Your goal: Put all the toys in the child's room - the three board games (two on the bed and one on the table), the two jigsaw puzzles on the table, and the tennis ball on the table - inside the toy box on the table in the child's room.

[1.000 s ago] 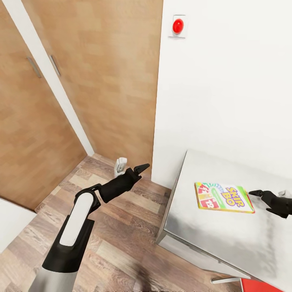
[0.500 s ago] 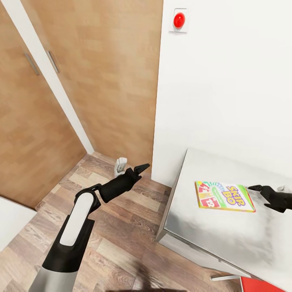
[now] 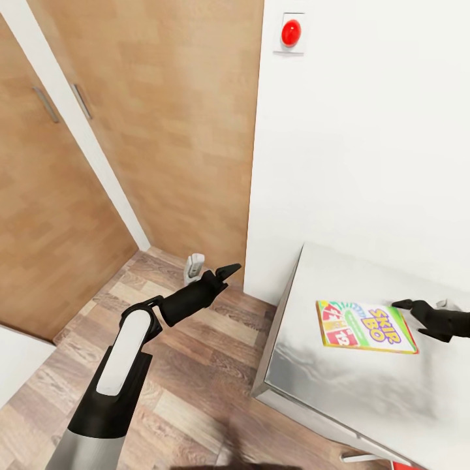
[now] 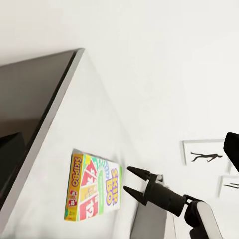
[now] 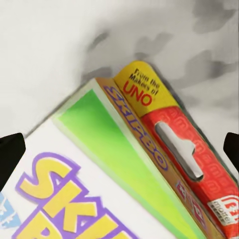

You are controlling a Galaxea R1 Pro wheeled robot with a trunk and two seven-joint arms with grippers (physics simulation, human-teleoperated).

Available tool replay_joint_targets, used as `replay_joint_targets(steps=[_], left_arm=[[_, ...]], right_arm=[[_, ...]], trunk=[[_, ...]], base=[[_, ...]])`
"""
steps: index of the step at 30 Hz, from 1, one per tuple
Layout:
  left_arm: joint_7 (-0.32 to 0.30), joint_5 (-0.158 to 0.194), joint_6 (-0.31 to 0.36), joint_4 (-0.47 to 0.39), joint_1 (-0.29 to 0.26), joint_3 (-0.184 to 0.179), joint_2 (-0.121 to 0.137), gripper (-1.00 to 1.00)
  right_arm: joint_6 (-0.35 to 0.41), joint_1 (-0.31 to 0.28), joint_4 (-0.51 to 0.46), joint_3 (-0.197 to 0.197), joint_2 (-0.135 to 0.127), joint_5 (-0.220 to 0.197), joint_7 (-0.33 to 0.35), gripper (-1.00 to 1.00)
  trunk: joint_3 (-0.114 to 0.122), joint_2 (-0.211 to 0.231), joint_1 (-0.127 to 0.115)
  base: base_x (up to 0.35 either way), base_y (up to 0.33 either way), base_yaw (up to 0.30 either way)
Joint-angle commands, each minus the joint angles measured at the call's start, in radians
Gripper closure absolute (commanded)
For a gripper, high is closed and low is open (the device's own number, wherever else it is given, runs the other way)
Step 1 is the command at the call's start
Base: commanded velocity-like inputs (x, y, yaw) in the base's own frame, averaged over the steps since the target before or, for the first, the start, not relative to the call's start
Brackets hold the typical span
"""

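Where it lay flat on the pale grey mottled table (image 3: 339,385), the green-yellow-red "SKIP-BO" box (image 3: 364,326), marked "From the Makers of UNO", sat just before the black right gripper (image 3: 410,318), jaws parted and empty. The black left gripper (image 3: 230,269) hung wide open, empty, above the wood-plank floor (image 3: 183,365).

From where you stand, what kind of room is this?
Probably a bedroom or playroom: wooden wardrobe doors, a wood-plank floor, and a Skip-Bo game box lying on a pale table.

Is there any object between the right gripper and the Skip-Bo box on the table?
Nothing visible: the open right gripper sits at the far edge of the flat green-yellow-red Skip-Bo box, lying alone on the pale mottled table.
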Motion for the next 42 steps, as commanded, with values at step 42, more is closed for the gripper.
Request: replay_joint_targets(steps=[42], left_arm=[[0.01,0.01,0.003,-0.001,0.001,0.001,0.001,-1.0]], right_arm=[[0.019,0.014,0.01,0.013,0.005,-0.013,-0.01,-1.0]], trunk=[[0.001,-0.002,0.001]], base=[[0.007,0.0,0.041]])
